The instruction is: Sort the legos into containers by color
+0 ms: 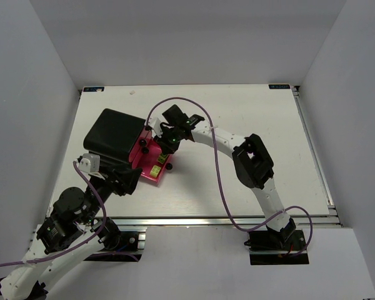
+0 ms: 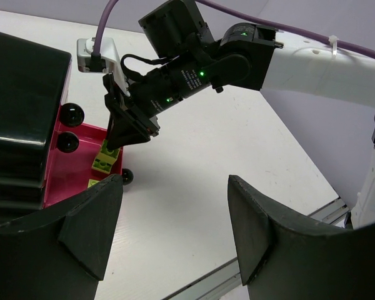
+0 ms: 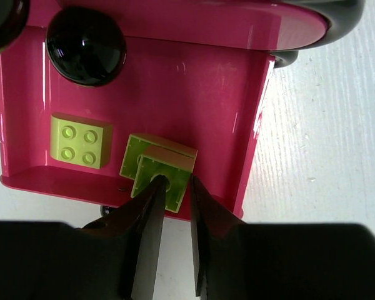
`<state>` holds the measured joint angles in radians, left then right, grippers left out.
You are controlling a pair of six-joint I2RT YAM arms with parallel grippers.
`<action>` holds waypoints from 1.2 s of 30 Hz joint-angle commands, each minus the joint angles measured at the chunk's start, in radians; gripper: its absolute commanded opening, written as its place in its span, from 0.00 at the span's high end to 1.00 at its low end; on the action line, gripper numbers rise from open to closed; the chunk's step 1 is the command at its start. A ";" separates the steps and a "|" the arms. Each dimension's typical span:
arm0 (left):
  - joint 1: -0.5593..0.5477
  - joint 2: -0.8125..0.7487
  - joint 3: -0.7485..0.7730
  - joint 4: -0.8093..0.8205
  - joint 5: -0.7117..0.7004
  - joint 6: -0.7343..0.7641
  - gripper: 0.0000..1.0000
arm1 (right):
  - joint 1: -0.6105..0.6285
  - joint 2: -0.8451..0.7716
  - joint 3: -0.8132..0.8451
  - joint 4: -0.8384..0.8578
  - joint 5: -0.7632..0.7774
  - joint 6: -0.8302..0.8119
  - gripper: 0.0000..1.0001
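Note:
The black cabinet (image 1: pixel 112 134) stands at the left of the table, with its bottom magenta drawer (image 1: pixel 144 172) pulled out. My right gripper (image 1: pixel 169 147) hangs over that drawer (image 3: pixel 175 81), part open around the wall of a lime brick (image 3: pixel 165 181) lying upside down. Under it lies a second upturned lime brick (image 3: pixel 137 153), and a studded lime brick (image 3: pixel 80 140) lies to its left. In the left wrist view the right gripper (image 2: pixel 128 132) sits just above lime bricks (image 2: pixel 106 164) in the drawer (image 2: pixel 65 172). My left gripper (image 2: pixel 175 212) is open and empty over bare table near the drawer's front. No red or dark green bricks show.
Round black knobs (image 2: pixel 67 142) of the closed upper drawers stick out above the open one, and one knob (image 3: pixel 86 45) shows close to my right fingers. The right arm's purple cable (image 1: pixel 215 169) loops over the table. The table's metal front edge (image 1: pixel 237 220) is close behind the left gripper.

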<state>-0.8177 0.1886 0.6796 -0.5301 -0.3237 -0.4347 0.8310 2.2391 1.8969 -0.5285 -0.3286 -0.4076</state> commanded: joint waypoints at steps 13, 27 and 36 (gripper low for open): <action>-0.003 0.011 -0.005 0.007 0.012 0.007 0.22 | -0.004 0.039 0.062 -0.007 -0.063 0.016 0.82; -0.003 0.009 -0.005 0.007 0.009 0.008 0.22 | 0.010 0.070 0.126 0.002 -0.112 0.059 0.88; 0.006 0.012 -0.006 0.007 0.009 0.008 0.22 | 0.020 0.109 0.162 0.001 -0.104 0.066 0.83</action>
<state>-0.8173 0.1886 0.6796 -0.5301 -0.3241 -0.4343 0.8402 2.3211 2.0121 -0.5270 -0.4240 -0.3458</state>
